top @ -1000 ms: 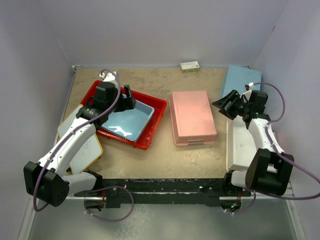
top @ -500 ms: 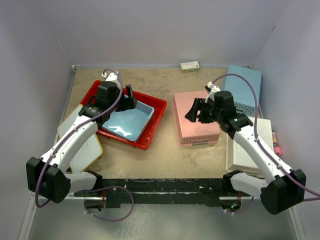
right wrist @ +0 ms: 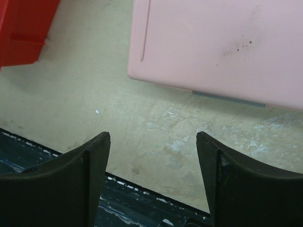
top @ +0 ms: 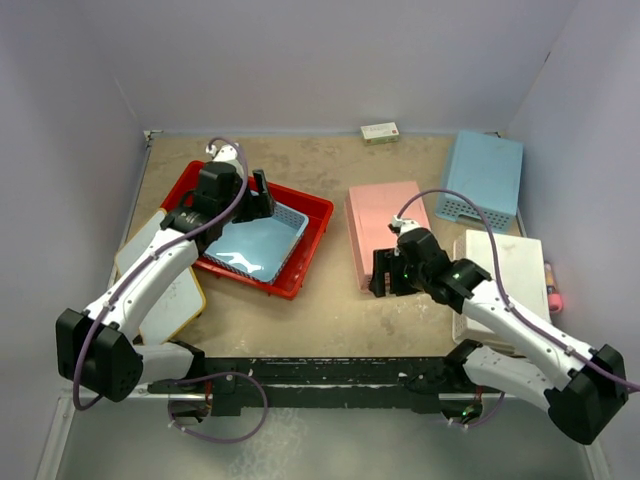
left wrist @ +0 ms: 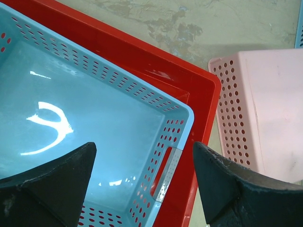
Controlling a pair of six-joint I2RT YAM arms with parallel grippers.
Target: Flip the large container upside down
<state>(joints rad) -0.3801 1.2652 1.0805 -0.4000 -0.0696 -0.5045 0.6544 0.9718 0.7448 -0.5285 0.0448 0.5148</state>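
Resting open side up at left, the red tray (top: 312, 246) is occupied by a light-blue basket (top: 255, 245).
Left gripper (left wrist: 142, 158) and right gripper (right wrist: 152, 142) are spread wide, nothing gripped; the left is poised over the basket.

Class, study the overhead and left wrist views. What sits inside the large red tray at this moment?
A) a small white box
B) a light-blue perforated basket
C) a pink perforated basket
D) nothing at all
B: the light-blue perforated basket lies open side up within the walls of the red tray, while the pink basket lies apart from it, to its right.
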